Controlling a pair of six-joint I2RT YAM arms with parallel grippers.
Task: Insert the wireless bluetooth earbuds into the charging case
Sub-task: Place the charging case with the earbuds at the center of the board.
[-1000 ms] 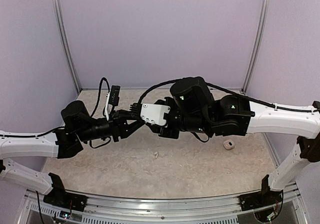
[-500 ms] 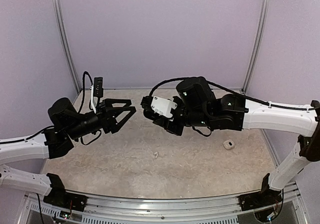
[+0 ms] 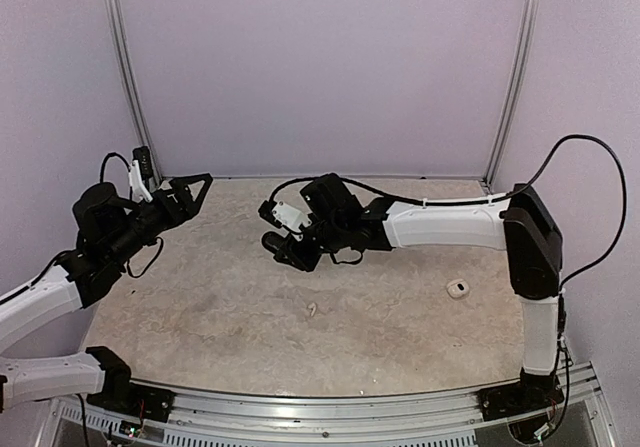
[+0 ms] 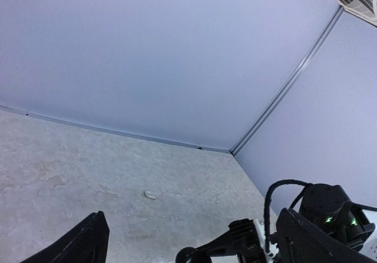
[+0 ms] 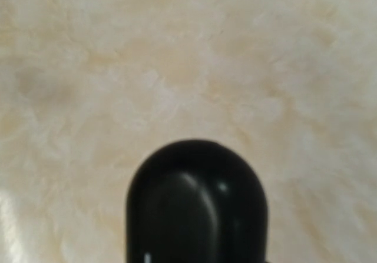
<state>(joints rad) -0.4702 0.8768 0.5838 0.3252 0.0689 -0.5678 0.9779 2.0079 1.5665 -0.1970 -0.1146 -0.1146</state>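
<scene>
Clamping black charging case (image 5: 197, 207) in right gripper (image 3: 276, 239) mid-table, jaws part-closed. Left gripper (image 3: 192, 195) spread wide, empty, raised far left. White earbud (image 3: 311, 310) loose on table (image 3: 200, 317) near front (bigger white block (image 3: 458, 288) at right, not an earbud). Lowering the case to the table; left drawn back, waiting

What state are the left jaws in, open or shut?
Open: the left gripper fingers stand wide apart in both views, nothing between them.

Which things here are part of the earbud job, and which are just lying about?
Job: black charging case in the right gripper; small white earbud on the table.
Just there: white block with a dark spot, table, purple walls, corner rails.
</scene>
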